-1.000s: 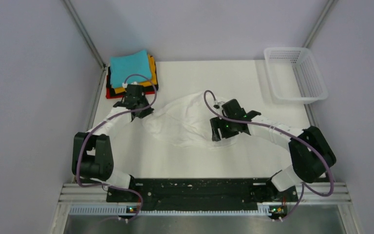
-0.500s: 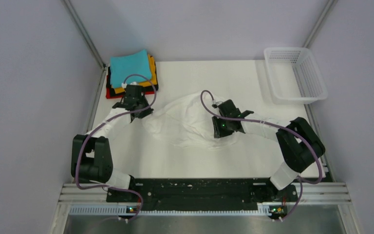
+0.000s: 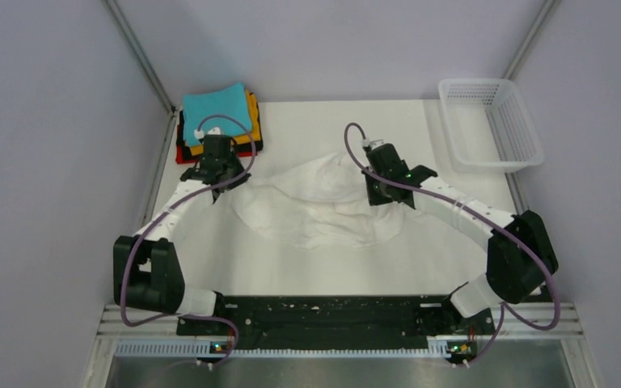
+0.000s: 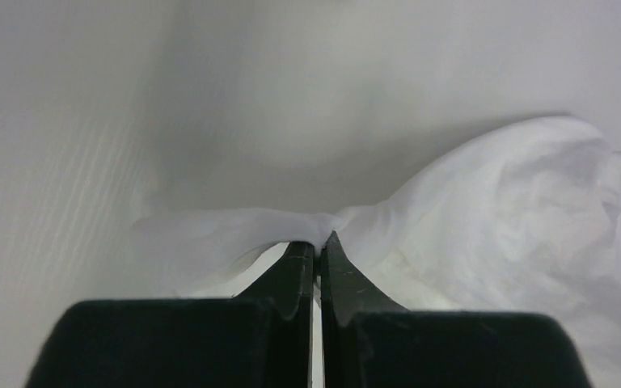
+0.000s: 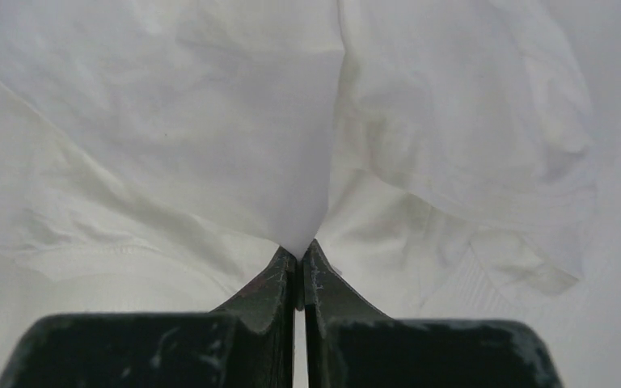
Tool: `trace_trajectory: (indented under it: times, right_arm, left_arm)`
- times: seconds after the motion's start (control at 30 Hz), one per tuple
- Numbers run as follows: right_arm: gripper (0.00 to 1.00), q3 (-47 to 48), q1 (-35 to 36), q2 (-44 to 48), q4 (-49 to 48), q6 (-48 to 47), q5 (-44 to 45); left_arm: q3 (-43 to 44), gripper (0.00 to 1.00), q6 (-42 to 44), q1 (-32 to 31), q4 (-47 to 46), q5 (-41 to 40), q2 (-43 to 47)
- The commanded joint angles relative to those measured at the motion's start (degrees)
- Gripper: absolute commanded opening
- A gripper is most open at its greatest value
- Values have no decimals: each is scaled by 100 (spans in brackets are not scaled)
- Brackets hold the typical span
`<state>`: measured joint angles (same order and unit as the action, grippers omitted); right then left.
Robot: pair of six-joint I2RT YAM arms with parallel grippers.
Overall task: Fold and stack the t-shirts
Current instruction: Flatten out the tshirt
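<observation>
While our left gripper (image 4: 317,242) is pinching the white t-shirt (image 3: 315,212) at its ten o'clock edge and our right gripper (image 5: 299,252) its three o'clock edge, we are judging that drawing apart evenly, staying low, should flatten it on the table (image 3: 331,271).

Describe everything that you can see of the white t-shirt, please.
The white t-shirt is thin, soft, wrinkled cloth, lying crumpled and unfolded across the middle of the table. The left gripper pinches its left edge with shut jaws, and the right gripper pinches a fold near its right side. Between them the cloth is bunched up, not flat.
</observation>
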<state>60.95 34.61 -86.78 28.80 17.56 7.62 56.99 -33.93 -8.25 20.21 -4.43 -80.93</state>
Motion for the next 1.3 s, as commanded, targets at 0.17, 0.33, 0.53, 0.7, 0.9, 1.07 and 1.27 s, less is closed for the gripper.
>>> trace_trajectory:
  times: [0.17,0.33,0.53,0.7,0.9,1.07,1.27]
  right_arm:
    - [0,415,-374,321,698,-328,652]
    - [0,1099,-1008,119,308,-859,623]
    - [0,4174,-1639,-1094,184,-2322,688]
    - [0,7187,-1739,-2095,502,-3420,1160]
    - [0,7706,-1743,-1774,-31,-4305,992]
    - [0,4958,-1738,-248,-678,-4872,825]
    - [1,1763,-1543,1599,-317,-4092,473]
  left_arm:
    - [221,0,247,-5,-358,-206,372]
    - [587,0,436,-5,-1264,113,-60]
    - [3797,0,1027,-2,-1040,143,-1621]
    - [6972,0,1479,-1,-726,278,-2628]
    - [7660,0,1721,-1,-1158,762,-2407]
    - [5663,0,1996,-24,-1315,570,-1028]
    - [1161,0,1843,-700,-1550,-24,1147]
